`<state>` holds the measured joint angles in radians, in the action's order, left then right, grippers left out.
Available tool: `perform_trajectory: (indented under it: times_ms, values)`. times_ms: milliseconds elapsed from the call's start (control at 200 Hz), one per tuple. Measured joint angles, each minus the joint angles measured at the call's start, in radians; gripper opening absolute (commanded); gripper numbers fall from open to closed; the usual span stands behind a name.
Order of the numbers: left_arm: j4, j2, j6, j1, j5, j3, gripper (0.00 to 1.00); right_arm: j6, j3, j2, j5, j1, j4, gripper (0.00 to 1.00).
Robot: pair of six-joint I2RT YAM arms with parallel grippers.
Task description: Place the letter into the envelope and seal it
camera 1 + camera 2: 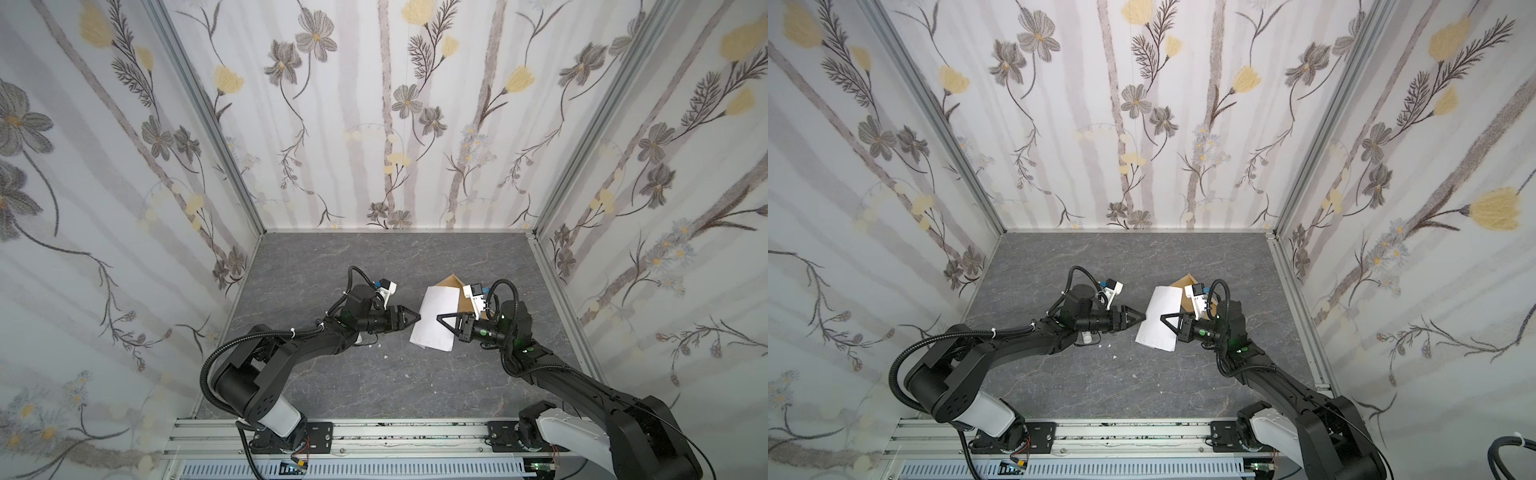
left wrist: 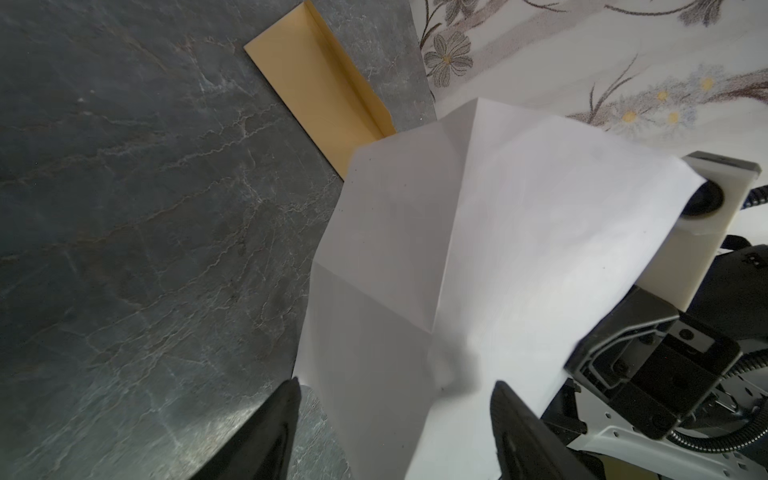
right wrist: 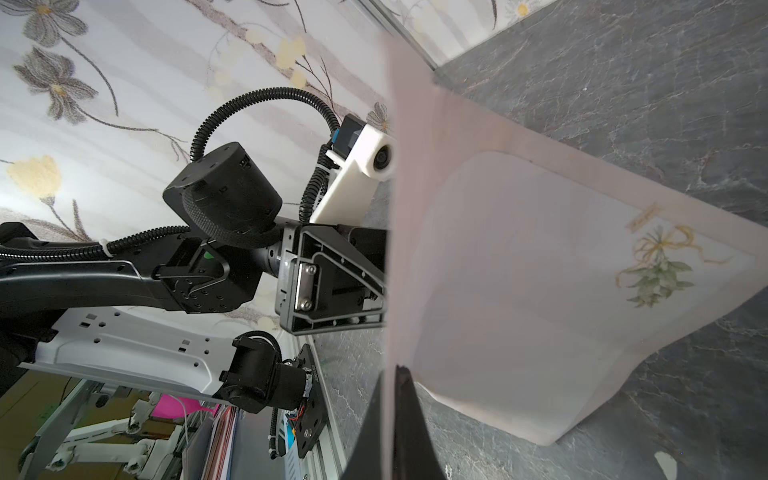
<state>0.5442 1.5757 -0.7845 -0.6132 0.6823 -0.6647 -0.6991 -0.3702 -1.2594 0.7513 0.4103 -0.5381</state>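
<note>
The letter (image 1: 432,320) (image 1: 1158,318) is a creased white sheet held up off the table, plain back facing upward. My right gripper (image 1: 438,319) (image 3: 395,370) is shut on its edge. The right wrist view shows the letter's pinkish face (image 3: 540,270) with a green-yellow floral print (image 3: 660,270). My left gripper (image 1: 417,319) (image 2: 397,384) is open at the opposite edge, its fingers standing apart on either side of the sheet (image 2: 478,249). The brown envelope (image 1: 451,283) (image 2: 320,95) lies flat on the table behind the letter, partly covered by it.
Grey marble-look tabletop (image 1: 374,266) is enclosed by floral-papered walls on three sides. A metal rail (image 1: 395,432) runs along the front. A small white tube (image 1: 1088,337) lies under the left arm, with white scraps (image 1: 386,356) nearby.
</note>
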Motion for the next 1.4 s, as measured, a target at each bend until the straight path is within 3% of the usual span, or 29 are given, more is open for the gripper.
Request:
perform_trajectory:
  times_ms: [625, 1399]
  values:
    - [0.282, 0.127, -0.116, 0.007, 0.082, 0.113, 0.61, -0.079, 0.042, -0.332, -0.057, 0.057, -0.263, 0.0]
    - [0.29, 0.219, -0.132, 0.027, 0.08, 0.145, 0.53, -0.081, 0.06, -0.502, -0.27, 0.164, -0.256, 0.0]
